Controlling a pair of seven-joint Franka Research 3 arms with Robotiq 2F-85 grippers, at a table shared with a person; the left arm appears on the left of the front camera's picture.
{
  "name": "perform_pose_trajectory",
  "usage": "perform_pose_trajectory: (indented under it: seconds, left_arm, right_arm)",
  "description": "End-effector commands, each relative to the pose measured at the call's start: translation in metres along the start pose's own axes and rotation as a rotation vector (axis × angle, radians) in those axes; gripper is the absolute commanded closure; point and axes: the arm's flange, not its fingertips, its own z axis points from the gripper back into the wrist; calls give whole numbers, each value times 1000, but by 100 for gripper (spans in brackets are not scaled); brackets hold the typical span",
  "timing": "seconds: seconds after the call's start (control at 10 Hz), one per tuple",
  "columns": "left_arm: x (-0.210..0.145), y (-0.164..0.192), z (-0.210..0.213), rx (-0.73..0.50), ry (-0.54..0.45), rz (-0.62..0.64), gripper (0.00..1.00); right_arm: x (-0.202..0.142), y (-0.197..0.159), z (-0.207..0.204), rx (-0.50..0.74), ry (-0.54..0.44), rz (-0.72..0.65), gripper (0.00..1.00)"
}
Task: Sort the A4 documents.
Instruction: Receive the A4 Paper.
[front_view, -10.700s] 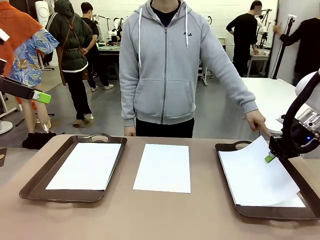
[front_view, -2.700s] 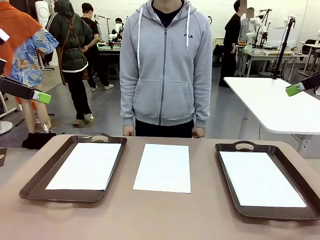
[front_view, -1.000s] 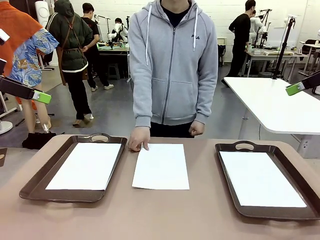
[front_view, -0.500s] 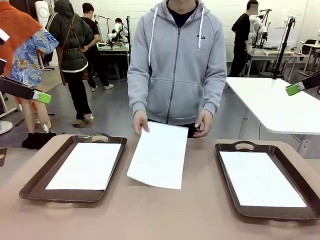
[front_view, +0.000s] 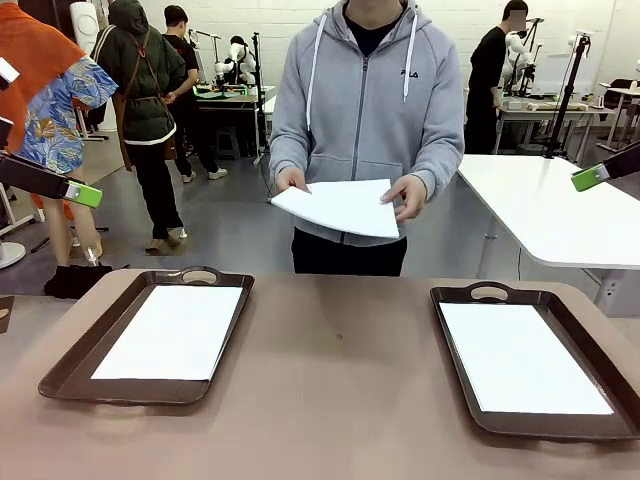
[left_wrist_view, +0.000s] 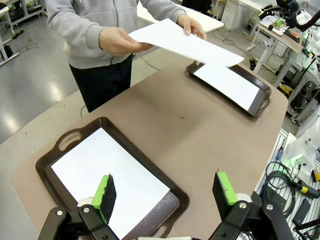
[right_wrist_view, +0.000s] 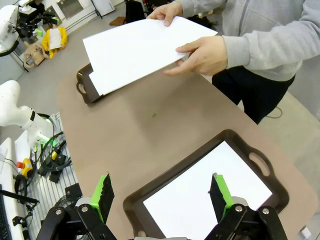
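Blank white sheet (front_view: 340, 207) held above surface (front_view: 330, 400) by person; robot left hand (left_wrist_view: 165, 192) and right hand (right_wrist_view: 160, 192) both spread, sheet at 12 o'clock, well apart.

Middle of surface open; trays block both sides, person's hands and sheet over the far edge.

Bare brown surface (front_view: 340, 380) between the two dark brown handled trays gives a wide lane. Left tray (front_view: 70, 365) and right tray (front_view: 455, 340) each hold a white paper sheet, left sheet (front_view: 175, 330), right sheet (front_view: 520, 355), with raised rims in the way. At the far edge the person's hands (front_view: 408, 197) hold a white sheet (front_view: 340, 207) in the air, well above the surface. Both grippers, left (left_wrist_view: 165, 192) and right (right_wrist_view: 161, 192), hang high over the trays with fingers (left_wrist_view: 106, 195) spread, nothing between them.
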Motion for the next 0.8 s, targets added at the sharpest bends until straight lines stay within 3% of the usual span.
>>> perform_pose_trajectory:
  seconds: [0.0,0.7]
  left_arm:
    - [0,0,0,-6,-3,-4,0]
    - [0,0,0,-6,-3,-4,0]
  right_arm:
    - [0,1,-1,5,2,-1,0]
    - [0,1,-1,5,2,-1,0]
